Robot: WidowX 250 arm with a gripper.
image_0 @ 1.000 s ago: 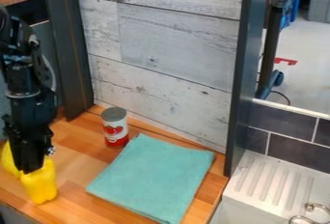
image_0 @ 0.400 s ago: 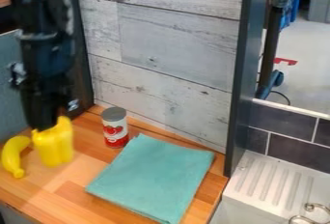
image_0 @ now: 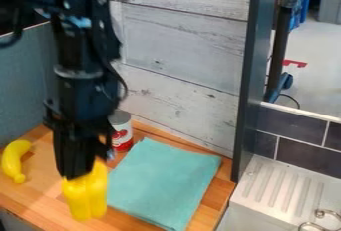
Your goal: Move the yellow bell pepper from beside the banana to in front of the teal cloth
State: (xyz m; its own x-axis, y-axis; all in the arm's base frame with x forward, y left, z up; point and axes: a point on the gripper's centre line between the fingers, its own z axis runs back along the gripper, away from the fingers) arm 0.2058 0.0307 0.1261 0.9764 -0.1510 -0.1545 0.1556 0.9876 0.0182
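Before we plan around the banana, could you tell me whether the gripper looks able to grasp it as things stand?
Probably not: the gripper holds a yellow object, which it would likely have to let go of first. Otherwise, the banana lies uncovered off to one side.

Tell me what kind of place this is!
Probably a play kitchen: there's a white ribbed draining board, a red-and-white metal can and a curved yellow toy banana on the brown wooden counter.

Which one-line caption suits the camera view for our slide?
End effector holding a yellow object, with banana, can and teal cloth nearby.
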